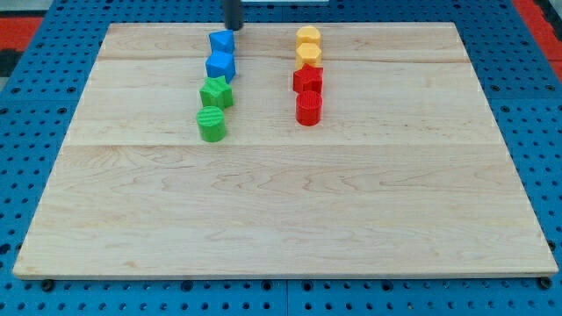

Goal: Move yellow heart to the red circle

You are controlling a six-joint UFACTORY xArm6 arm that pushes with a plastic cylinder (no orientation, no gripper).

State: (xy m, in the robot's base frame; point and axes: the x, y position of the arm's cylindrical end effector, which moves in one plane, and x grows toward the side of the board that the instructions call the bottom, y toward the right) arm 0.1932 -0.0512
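Note:
Two yellow blocks stand in a column at the view's top, right of centre: an upper one and a lower one. Which of them is the heart is hard to make out. Directly below them are a red star-like block and the red circle, all four touching or nearly touching in a line. My tip is at the board's top edge, just above the upper blue block, well to the left of the yellow blocks.
A left column holds the upper blue block, a second blue block, a green star and a green circle. The wooden board lies on a blue pegboard surface.

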